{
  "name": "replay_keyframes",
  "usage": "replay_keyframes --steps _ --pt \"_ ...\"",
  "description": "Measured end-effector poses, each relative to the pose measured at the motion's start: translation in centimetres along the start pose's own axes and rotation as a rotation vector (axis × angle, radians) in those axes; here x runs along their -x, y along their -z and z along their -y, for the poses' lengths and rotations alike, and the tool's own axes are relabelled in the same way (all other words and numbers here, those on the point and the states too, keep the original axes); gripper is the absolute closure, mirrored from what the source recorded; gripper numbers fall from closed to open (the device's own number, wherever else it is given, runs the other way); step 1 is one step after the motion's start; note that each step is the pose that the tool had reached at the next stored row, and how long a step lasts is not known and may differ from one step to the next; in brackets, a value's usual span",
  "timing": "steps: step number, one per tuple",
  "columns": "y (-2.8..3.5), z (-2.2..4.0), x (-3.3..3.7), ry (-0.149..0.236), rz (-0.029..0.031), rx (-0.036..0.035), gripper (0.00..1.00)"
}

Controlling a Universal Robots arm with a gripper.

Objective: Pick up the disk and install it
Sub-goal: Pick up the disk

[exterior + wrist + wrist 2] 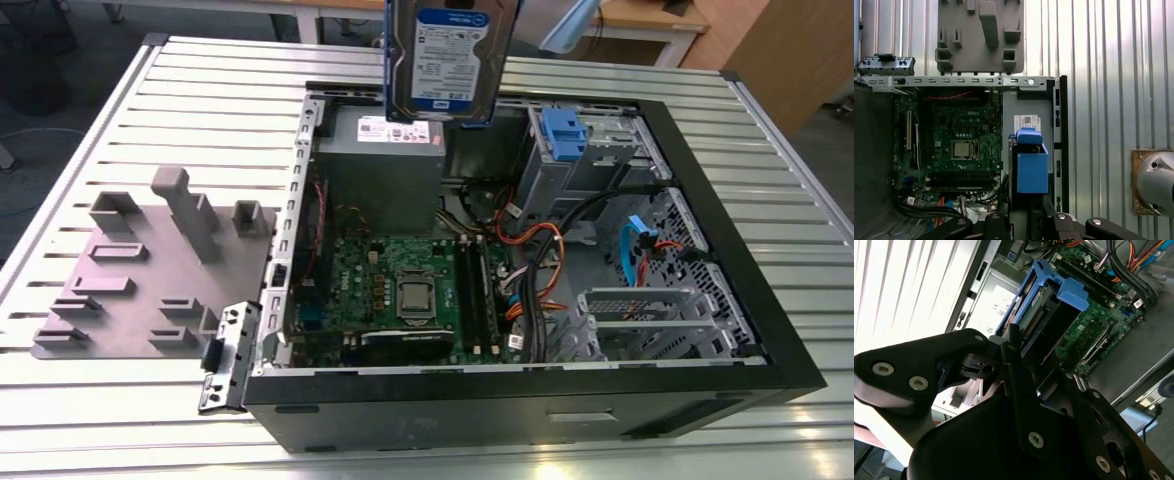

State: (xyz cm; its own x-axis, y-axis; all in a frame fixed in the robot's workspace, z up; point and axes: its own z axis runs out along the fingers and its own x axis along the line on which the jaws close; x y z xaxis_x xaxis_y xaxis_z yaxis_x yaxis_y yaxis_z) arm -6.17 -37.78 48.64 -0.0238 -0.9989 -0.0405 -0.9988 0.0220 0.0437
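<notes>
With the disk (450, 55) clamped in my gripper (1013, 340), I hover at 12 o'clock over the case (737, 235); installing likely calls for squaring it to the drive bay (594, 160).

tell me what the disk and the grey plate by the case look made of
The disk: silvery body with a dull sheen, seemingly metal; its carrier is matte blue, likely plastic. The grey plate: uniform matte grey, probably plastic.

A blue-and-white label is borne by the disk (450, 55) held in the gripper (1027, 219), but its print cannot be made out. A white sticker (412, 133) on the grey box (380, 165) just below the gripper is equally illegible.
</notes>
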Motion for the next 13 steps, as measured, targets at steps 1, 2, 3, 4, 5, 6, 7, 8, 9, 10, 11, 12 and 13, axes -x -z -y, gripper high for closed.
replay_keyframes --steps 1,2,3,4,5,6,7,8,9,10,11,12,13 --pt "0.0 0.21 0.0 0.0 0.0001 0.0 0.65" --pt "0.0 0.42 0.01 0.0 0.0001 0.0 0.65" --pt "0.0 0.6 0.01 0.0 0.0 0.0 0.65" --pt "0.0 0.79 0.02 0.0 0.0 0.0 0.65" --pt "0.0 0.96 0.02 0.0 0.0 0.0 0.65" --pt "0.0 1.12 0.02 0.0 0.0 0.0 0.65" --pt "0.0 1.3 0.03 0.0 0.0001 0.0 0.65" --pt "0.0 1.45 0.03 0.0 0.0001 0.0 0.65" --pt "0.0 1.6 0.03 0.0 0.0001 0.0 0.65" --pt "0.01 1.71 0.03 0.0 0.0 0.0 0.65" --pt "0.01 1.8 0.04 0.0 0.0 0.0 0.65" --pt "0.01 1.85 0.04 0.0 0.0 0.0 0.65" --pt "0.01 1.86 0.04 0.0 0.0 0.0 0.65"
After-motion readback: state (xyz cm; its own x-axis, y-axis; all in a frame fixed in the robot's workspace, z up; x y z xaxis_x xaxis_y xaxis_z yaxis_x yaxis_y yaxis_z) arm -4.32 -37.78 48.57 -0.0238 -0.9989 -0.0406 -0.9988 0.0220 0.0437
